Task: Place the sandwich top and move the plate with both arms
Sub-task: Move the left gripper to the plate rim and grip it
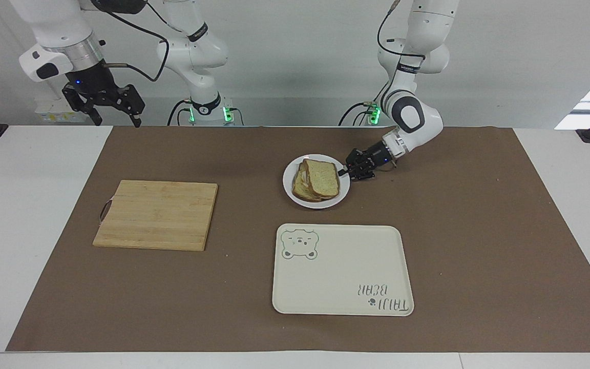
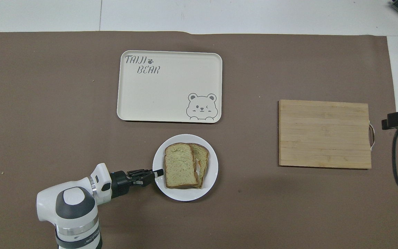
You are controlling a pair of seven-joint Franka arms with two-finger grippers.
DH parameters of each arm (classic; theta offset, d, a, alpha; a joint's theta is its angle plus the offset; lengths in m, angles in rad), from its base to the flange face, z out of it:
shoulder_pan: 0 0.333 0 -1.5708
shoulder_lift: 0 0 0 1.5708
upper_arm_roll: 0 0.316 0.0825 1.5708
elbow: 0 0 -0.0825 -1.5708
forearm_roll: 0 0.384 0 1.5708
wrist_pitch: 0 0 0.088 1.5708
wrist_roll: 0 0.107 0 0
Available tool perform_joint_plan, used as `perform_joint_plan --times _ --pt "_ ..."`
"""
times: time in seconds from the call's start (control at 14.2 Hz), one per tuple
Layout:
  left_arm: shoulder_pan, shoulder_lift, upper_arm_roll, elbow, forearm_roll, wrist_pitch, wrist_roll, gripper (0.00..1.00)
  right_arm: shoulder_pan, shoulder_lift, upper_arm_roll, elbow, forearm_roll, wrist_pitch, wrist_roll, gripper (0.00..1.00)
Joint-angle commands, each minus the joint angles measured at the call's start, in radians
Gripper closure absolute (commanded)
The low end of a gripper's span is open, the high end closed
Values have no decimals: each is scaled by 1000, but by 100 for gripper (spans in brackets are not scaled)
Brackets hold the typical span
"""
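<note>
Sandwich top (image 1: 322, 179) stacked on plate (image 1: 291, 192), mid-mat, nearer robots than bear tray (image 1: 341, 269). Left gripper (image 1: 346, 172) closing on plate rim at left arm's side. Right gripper (image 1: 116, 110) spread wide, parked high above table edge.

- Plate (image 1: 342, 197) rim toward the left arm's end: occupied by left gripper (image 1: 346, 172).
- Plate rim toward the cutting board (image 1: 156, 214): bare mat, unobstructed.
- Tray (image 1: 341, 269) lies near the plate, farther from the robots; narrow gap between them.
</note>
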Motion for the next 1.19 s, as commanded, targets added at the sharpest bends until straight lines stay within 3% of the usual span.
perform_joint_plan --times 0.0,0.28,0.84,0.98,1.12 --pt "-22 -12 12 -18 -30 6 16 75 6 -13 -5 -12 -6 12 -18 0" --pt "-21 -14 13 -16 -30 -5 -21 100 6 -13 -5 -12 -6 12 -18 0" --pt "-82 -17 13 -2 -27 20 -58 100 6 -13 -5 -12 -6 10 -16 0" --pt "-123 -23 10 2 -26 114 -57 100 6 -13 -5 -12 -6 10 -18 0" --pt "-154 -20 10 5 -27 132 -60 100 6 -13 -5 -12 -6 10 -18 0"
